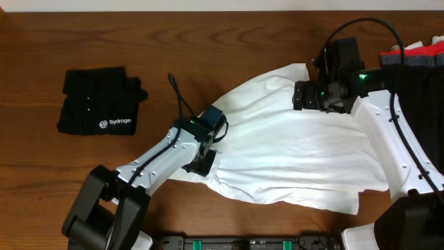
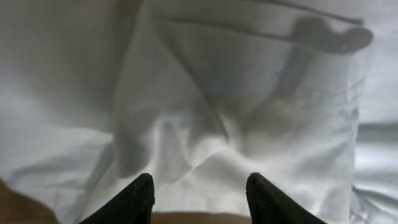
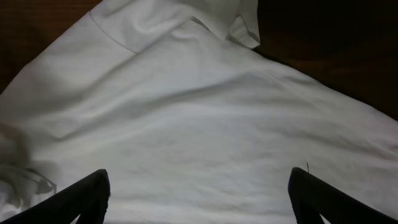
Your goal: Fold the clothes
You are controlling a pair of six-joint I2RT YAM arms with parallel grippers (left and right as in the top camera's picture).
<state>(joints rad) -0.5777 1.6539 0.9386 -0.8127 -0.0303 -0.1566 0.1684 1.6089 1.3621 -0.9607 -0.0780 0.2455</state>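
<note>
The clothes in hand are one white T-shirt (image 1: 298, 153), spread rumpled across the middle and right of the wooden table. My left gripper (image 1: 207, 154) is at the shirt's left edge. In the left wrist view this gripper (image 2: 199, 186) stands open, with bunched white fabric (image 2: 205, 112) just beyond the fingertips and bare table between them. My right gripper (image 1: 302, 96) hovers over the shirt's upper part. It is wide open (image 3: 199, 186) above smooth cloth (image 3: 199, 124), holding nothing.
A folded black shirt (image 1: 97, 101) with white lettering lies at the far left. A pile of red, grey and dark garments (image 1: 416, 55) sits at the right edge. A black cable (image 1: 182, 101) trails behind the left arm.
</note>
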